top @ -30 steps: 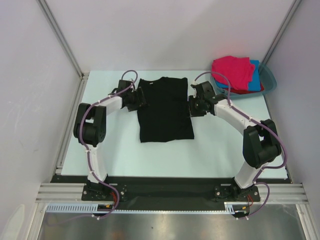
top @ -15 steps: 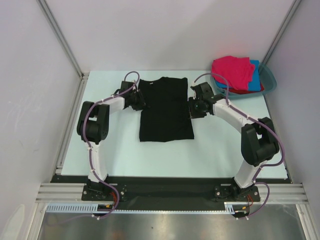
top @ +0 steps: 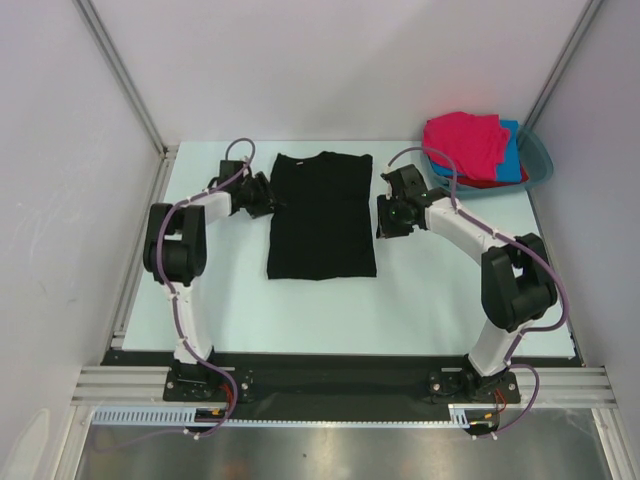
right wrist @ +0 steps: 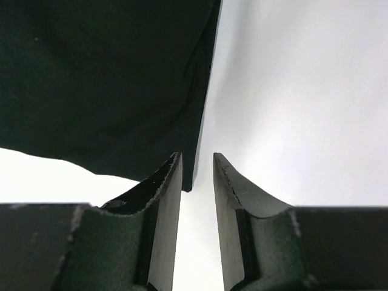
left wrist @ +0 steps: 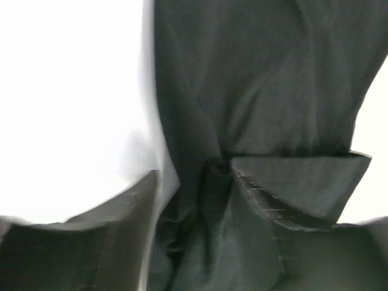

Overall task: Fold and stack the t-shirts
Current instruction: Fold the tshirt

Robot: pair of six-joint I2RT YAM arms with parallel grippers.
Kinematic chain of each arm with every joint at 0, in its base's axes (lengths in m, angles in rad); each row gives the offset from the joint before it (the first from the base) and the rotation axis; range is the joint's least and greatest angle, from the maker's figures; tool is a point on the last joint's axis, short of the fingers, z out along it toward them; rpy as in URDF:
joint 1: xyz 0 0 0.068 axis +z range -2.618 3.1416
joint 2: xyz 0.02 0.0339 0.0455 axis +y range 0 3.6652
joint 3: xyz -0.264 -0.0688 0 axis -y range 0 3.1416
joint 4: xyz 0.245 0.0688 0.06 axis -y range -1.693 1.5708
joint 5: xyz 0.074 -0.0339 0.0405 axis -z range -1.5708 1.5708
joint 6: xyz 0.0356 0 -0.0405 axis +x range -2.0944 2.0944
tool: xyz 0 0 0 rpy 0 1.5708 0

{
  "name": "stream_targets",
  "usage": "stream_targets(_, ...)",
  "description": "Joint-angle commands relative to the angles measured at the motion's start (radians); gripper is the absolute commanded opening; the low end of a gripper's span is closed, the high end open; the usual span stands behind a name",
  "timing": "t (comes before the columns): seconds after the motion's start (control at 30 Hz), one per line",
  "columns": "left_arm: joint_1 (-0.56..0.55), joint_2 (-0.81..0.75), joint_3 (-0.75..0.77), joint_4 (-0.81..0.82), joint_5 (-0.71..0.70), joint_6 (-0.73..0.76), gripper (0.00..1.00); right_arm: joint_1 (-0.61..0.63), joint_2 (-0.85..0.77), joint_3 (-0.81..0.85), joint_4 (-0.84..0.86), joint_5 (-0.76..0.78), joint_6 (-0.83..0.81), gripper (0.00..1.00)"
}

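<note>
Releasing, left pincer: it is opening, letting go of a bunched fold of the black t-shirt at the shirt's left edge, toward the collar end. In the wrist view the cloth is filling the gap between the jaws, and a stitched hem is flopping over one side.
Right pincer: it is hovering low with its jaws standing slightly apart and nothing between them. The shirt's right edge is lying just beside one dark padded finger, and bare tabletop is showing through the gap.
Black t-shirt: it is lying flat mid-tabletop between the two arms as a long rectangle, collar toward the far side, sleeves seemingly tucked in.
Handling: I am judging it light, limp and not slippery, likely to sag and wrinkle from any single grip. Taking it by a doubled edge or a corner, on both sides at once, is looking like the sounder hold.
Cloth: matte knit, creasing softly, hem stitching showing.
Other t-shirts: a magenta-pink t-shirt is sitting on top of a bright blue t-shirt, with the edge of a red t-shirt peeking out beneath. All are heaped in the teal basin at the far right corner, well apart from the black one.
Basin: smooth hard plastic, rounded rim.
Tabletop: pale, smooth, matte.
</note>
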Motion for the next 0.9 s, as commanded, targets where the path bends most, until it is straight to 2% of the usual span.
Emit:
stream_targets(0.0,0.017,-0.079,-0.017,0.052,-0.002,0.032,0.67,-0.004,0.014,0.04,-0.001,0.0,-0.012,0.33)
stream_targets(0.07,0.017,-0.087,-0.016,0.052,0.006,0.036,0.7,-0.002,0.014,0.04,0.002,-0.005,-0.012,0.32)
stream_targets(0.13,0.017,-0.114,-0.025,0.058,-0.008,0.043,0.85,-0.001,0.014,0.039,0.001,-0.003,-0.01,0.33)
stream_targets(0.2,0.017,-0.143,-0.057,0.075,-0.02,0.044,0.87,-0.001,0.011,0.032,-0.004,0.016,-0.007,0.33)
stream_targets(0.37,0.017,-0.2,-0.119,0.147,-0.048,0.049,0.89,-0.014,-0.002,-0.001,0.013,0.029,0.003,0.33)
stream_targets(0.47,0.017,-0.15,-0.082,0.162,-0.053,0.047,0.89,-0.021,0.007,-0.003,0.021,0.017,0.005,0.34)
stream_targets(0.87,0.012,0.105,0.212,0.098,-0.053,0.066,0.9,-0.028,0.05,0.034,0.01,0.0,-0.003,0.34)
